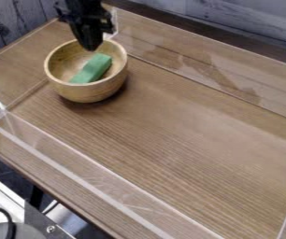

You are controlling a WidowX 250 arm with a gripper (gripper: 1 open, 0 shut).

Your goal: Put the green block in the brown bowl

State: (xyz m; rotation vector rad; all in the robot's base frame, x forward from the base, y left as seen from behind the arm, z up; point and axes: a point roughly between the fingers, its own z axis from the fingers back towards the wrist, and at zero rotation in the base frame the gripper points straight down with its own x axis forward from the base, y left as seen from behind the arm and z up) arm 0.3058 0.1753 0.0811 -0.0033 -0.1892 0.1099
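- In the foreground, a clear plastic barrier [58, 159] with scuffed edges was seen running across the near side of the wooden table [195, 121], whose surface showed a straight brown grain.
- Farther back at the left, the brown bowl [71, 89] was located: round, thick-walled, of light wood with a smooth pale interior.
- The green block [95, 66], a plain flat-faced bar, was found lying tilted inside the bowl.
- Above the bowl's far rim, the dark gripper [90, 43] was pointed downward, its jaws pressed together and nothing held between them.
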